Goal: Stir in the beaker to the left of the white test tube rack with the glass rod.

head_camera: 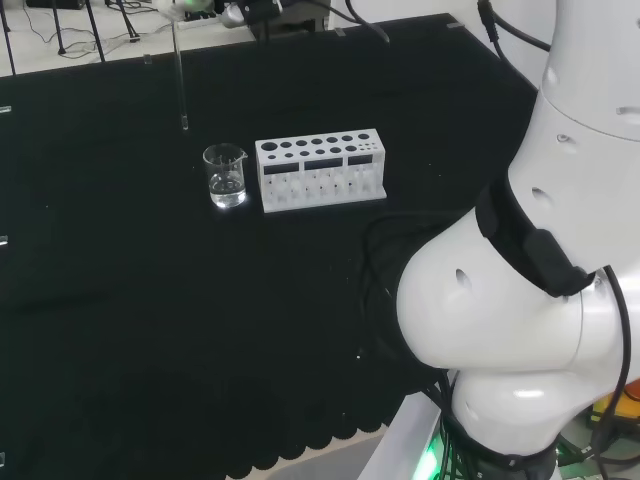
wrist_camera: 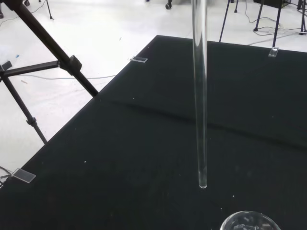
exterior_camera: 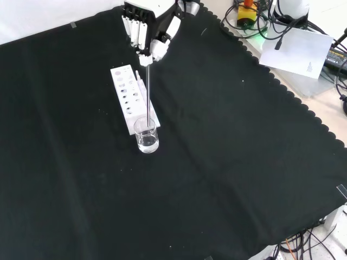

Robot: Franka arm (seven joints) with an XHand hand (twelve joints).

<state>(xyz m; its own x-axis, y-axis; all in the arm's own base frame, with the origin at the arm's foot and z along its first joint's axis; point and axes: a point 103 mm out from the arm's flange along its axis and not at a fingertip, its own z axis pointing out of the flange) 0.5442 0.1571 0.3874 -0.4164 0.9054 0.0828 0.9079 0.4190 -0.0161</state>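
- I am the hand (exterior_camera: 147, 33), and my fingers are curled round the top of the glass rod (exterior_camera: 148, 89). I pinch it so it hangs straight down.
- The beaker (head_camera: 225, 176) is my landmark. It stands on the black cloth (head_camera: 130, 300), and it has a little clear water in it.
- The white test tube rack (head_camera: 320, 170) stands just beside the beaker, on its right in the head view.
- In the head view, the tip of the rod is above the beaker and a bit to its left. It is not inside yet.
- In the wrist view, the tip hangs in the air near the beaker's rim (wrist_camera: 249, 221), not over the middle of it.
- So I think one part is done: I have the rod, and I am close to the beaker.
- What is left, I think: bring the tip over the beaker's mouth, go down into the water, and stir round and round.
- No stirring has begun, as far as I can see.
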